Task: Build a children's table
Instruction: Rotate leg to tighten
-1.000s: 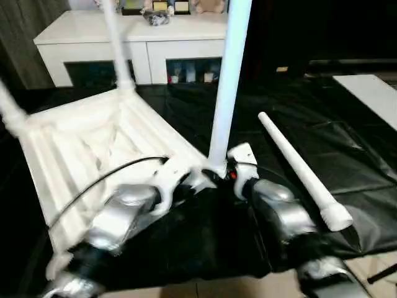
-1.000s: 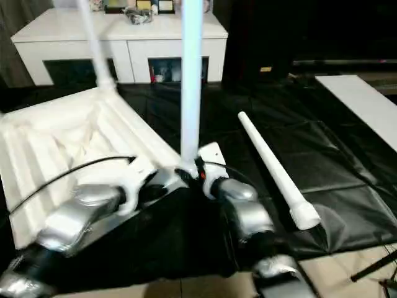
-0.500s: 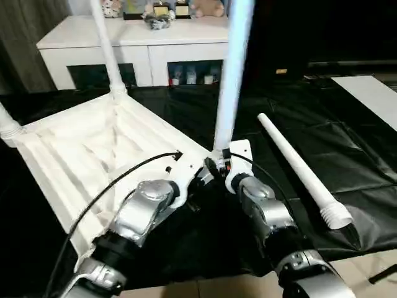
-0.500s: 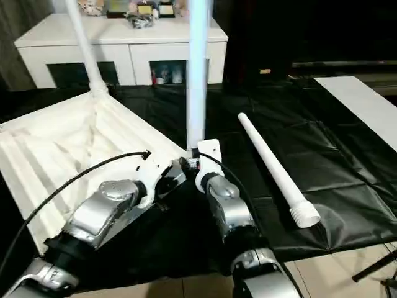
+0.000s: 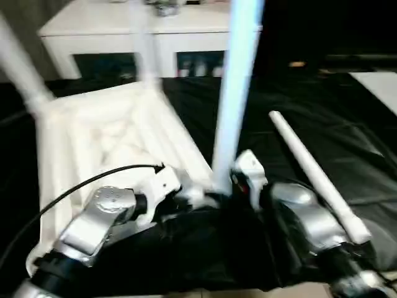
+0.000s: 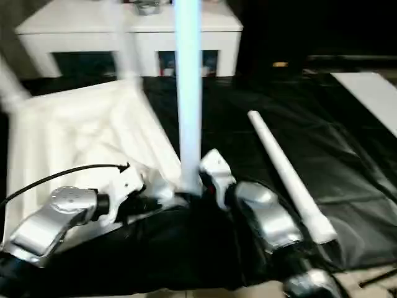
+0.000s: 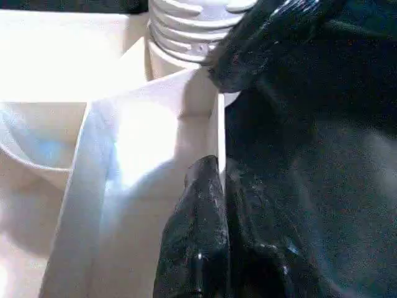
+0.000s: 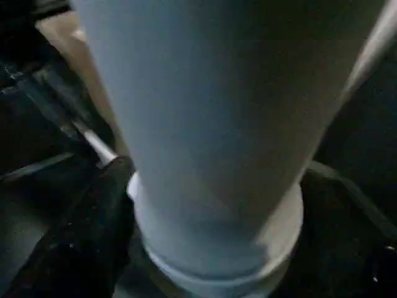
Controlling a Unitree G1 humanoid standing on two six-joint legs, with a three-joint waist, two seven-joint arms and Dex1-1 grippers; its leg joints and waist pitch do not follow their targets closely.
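Note:
The white tabletop (image 5: 105, 136) lies upside down on the black sheet, ribs up. Two legs stand in its far corners, one on the left (image 5: 25, 81) and one at the back (image 5: 144, 59). A third leg (image 5: 234, 93) rises upright from the near corner socket. My right gripper (image 5: 231, 186) is shut on this leg's base; one black finger (image 8: 80, 236) presses against its collar. My left gripper (image 5: 189, 197) is shut on the tabletop's rim beside that socket, with fingers (image 7: 198, 236) either side of the wall. A fourth leg (image 5: 313, 171) lies loose to the right.
A white cabinet (image 5: 124, 31) with glass doors stands along the back. The black sheet (image 5: 347, 143) covers a table, with a white board (image 5: 378, 87) at its far right. A black cable (image 5: 74, 189) loops over my left forearm.
The whole picture has shifted and blurred, so the camera moved. Both grippers stay at the near corner, the right on the upright leg, the left on the rim.

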